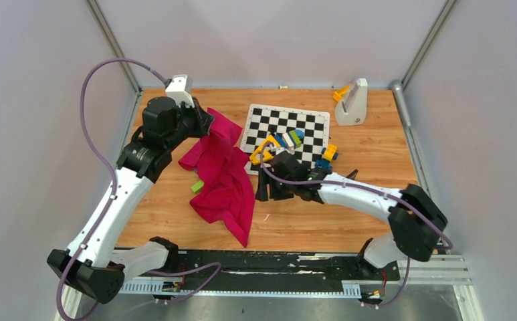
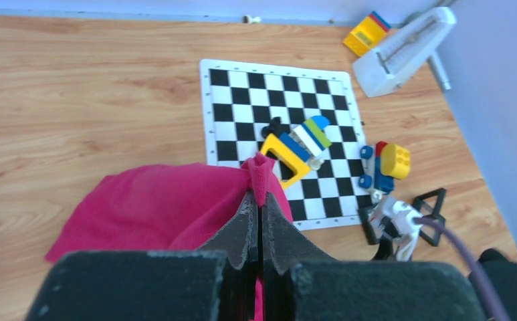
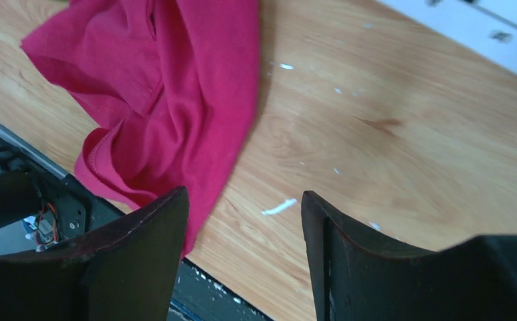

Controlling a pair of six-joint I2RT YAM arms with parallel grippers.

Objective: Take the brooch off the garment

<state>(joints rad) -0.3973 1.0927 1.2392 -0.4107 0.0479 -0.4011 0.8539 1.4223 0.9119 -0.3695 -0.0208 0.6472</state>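
- The garment [image 1: 225,187] hangs from the left gripper down to the table [image 1: 362,154]. Its near tip points toward the near edge, and the rest runs away to the far left.
- The right gripper [image 3: 243,194] is poised over bare wood just right of the cloth's near half. Its jaws are spread with nothing between them, probably free so that it can pick at the pin while the other arm anchors the cloth.
- The small yellow-green piece at the cloth's left edge, about midway along, is a toy block. I cannot make out the brooch.
- The left gripper [image 2: 259,200] is clenched on a far fold of the garment, with a nub of fabric poking past its tips. This likely keeps the cloth raised and steady.
- At the far middle of the table, the chequered board [image 1: 275,120] carries toy blocks [image 1: 289,139], apart from the cloth.
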